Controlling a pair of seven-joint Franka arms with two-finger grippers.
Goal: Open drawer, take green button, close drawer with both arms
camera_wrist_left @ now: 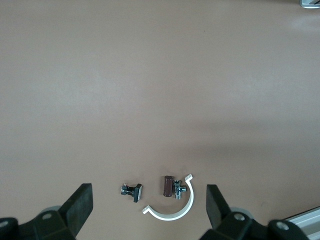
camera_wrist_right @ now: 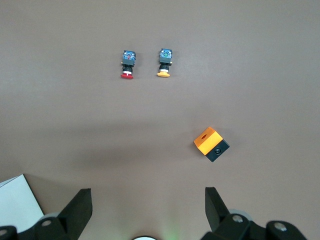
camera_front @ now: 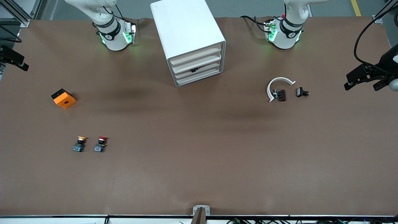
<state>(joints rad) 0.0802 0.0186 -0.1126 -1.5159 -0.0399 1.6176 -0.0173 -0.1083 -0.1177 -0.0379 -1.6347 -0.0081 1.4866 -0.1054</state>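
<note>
The tall white cabinet (camera_front: 186,28) stands between the two arm bases, its four cream drawer fronts facing the front camera. The drawer (camera_front: 202,69), third from the top, is shut and has a small dark knob. The green-capped button is hidden. My left gripper (camera_wrist_left: 147,200) is open and empty, high over the table above a white curved clip (camera_wrist_left: 172,212). My right gripper (camera_wrist_right: 147,197) is open and empty, high over bare table near its own base. A corner of the cabinet also shows in the right wrist view (camera_wrist_right: 17,202).
A yellow-capped button (camera_front: 80,144) and a red-capped button (camera_front: 100,144) lie side by side toward the right arm's end, nearer the front camera. An orange box (camera_front: 63,98) lies farther back. The white clip (camera_front: 276,84), a brown part (camera_front: 281,95) and a small black part (camera_front: 301,92) lie toward the left arm's end.
</note>
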